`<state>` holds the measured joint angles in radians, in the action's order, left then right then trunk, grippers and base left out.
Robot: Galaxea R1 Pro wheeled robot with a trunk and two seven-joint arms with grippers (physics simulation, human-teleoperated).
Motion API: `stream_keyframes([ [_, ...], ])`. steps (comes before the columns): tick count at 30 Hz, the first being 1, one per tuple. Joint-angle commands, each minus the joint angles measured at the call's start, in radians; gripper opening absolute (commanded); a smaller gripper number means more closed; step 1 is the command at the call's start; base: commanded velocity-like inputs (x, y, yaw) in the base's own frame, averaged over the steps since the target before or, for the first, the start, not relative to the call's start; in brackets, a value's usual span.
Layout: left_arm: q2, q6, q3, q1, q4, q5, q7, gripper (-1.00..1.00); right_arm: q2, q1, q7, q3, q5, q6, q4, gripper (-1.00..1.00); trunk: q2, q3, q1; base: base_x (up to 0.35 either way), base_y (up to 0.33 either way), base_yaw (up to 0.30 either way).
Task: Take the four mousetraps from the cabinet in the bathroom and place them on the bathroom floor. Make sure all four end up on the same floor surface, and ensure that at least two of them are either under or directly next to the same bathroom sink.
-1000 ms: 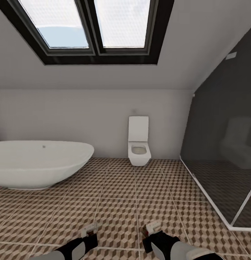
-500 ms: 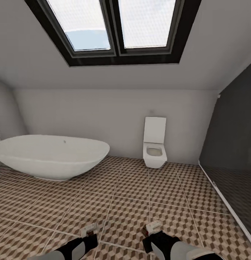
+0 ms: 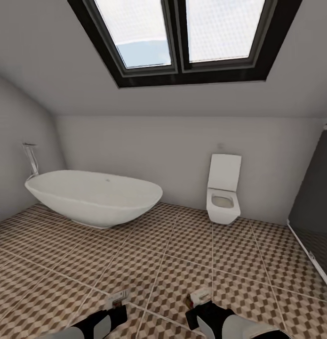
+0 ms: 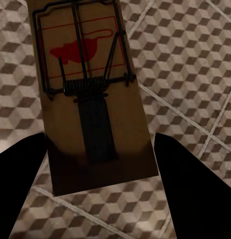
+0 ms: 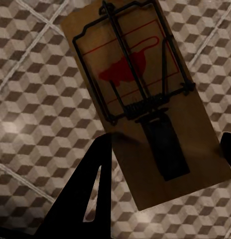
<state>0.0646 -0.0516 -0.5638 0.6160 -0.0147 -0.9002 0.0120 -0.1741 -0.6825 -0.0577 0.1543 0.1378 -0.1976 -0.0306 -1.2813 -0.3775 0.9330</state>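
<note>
Each gripper holds one mousetrap above the bathroom floor [image 3: 191, 254], which has cube-patterned tiles. In the left wrist view a tan mousetrap [image 4: 88, 94] with dark wire and a red mark sits between the dark fingers of my left gripper [image 4: 100, 147]. Another mousetrap [image 5: 140, 99] is clamped in my right gripper [image 5: 163, 147]. In the head view both grippers sit low at the picture's bottom, left gripper [image 3: 115, 303] and right gripper [image 3: 199, 301], each with a pale mousetrap end [image 3: 201, 295] sticking out. The cabinet and the sink are out of view.
A white oval bathtub [image 3: 95, 197] stands at the left with a floor tap [image 3: 31, 160] behind it. A white toilet [image 3: 223, 195] hangs on the far wall. The dark glass shower [image 3: 318, 221] is at the right edge. A skylight [image 3: 182, 37] is overhead.
The whole view has swung to the left, so the tub, toilet and shower sit further right in the picture. Both grippers keep their traps and their place.
</note>
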Motion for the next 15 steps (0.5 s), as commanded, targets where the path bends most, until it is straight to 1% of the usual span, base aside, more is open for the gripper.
stream_keyframes([
  [1,0.0,-0.004,-0.008,0.001,-0.001,-0.009,0.001,-1.0,0.0,-0.001,-0.002,0.003,0.011,-0.003,-0.002,-1.0,-0.001,-0.001,0.0,0.0,0.0,0.3],
  [15,0.001,-0.004,-0.008,0.001,-0.001,-0.011,0.0,-1.0,0.0,-0.001,-0.001,0.002,0.011,-0.002,-0.002,-1.0,-0.001,-0.001,0.0,0.0,0.0,0.3],
])
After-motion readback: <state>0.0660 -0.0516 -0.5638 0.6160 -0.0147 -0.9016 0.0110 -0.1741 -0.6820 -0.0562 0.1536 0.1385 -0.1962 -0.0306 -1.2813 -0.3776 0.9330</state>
